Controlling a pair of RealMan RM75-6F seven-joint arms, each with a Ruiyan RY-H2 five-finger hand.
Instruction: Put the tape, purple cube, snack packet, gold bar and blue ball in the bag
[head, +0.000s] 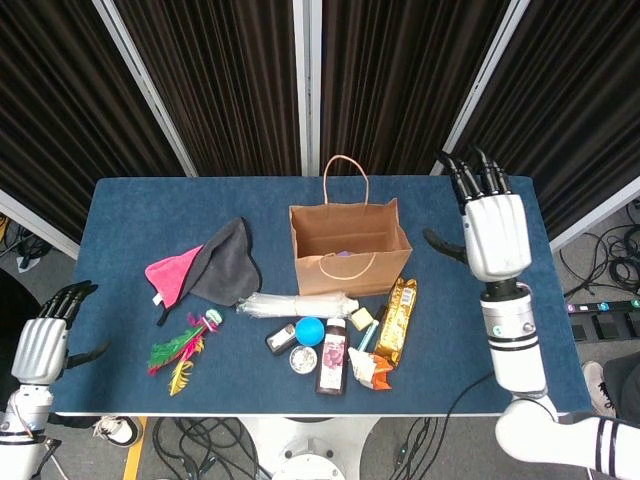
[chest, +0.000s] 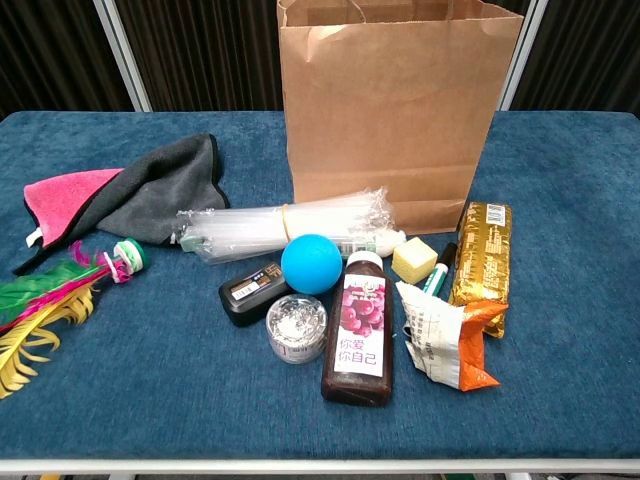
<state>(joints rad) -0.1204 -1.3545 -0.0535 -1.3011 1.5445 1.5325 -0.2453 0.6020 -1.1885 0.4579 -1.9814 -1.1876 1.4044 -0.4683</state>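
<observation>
The brown paper bag (head: 348, 262) stands open at mid table, and a purple cube (head: 343, 254) lies inside it. In front of the bag lie the blue ball (head: 310, 329) (chest: 311, 263), a silvery tape roll (head: 299, 358) (chest: 297, 325), the gold bar (head: 397, 320) (chest: 481, 252) and the white-and-orange snack packet (head: 368, 368) (chest: 445, 335). My right hand (head: 495, 232) hovers to the right of the bag, fingers spread, holding nothing. Off the table's near left corner my left hand (head: 42, 347) is empty too. The chest view shows neither hand.
A grey cloth (head: 228, 262) over a pink one (head: 170, 275) lies left of the bag, with a feather toy (head: 178, 350) below. A plastic-wrapped bundle (chest: 285, 228), dark juice bottle (chest: 360, 330), black box (chest: 254, 291), yellow block (chest: 414, 258) and green pen (chest: 435, 278) crowd the task items.
</observation>
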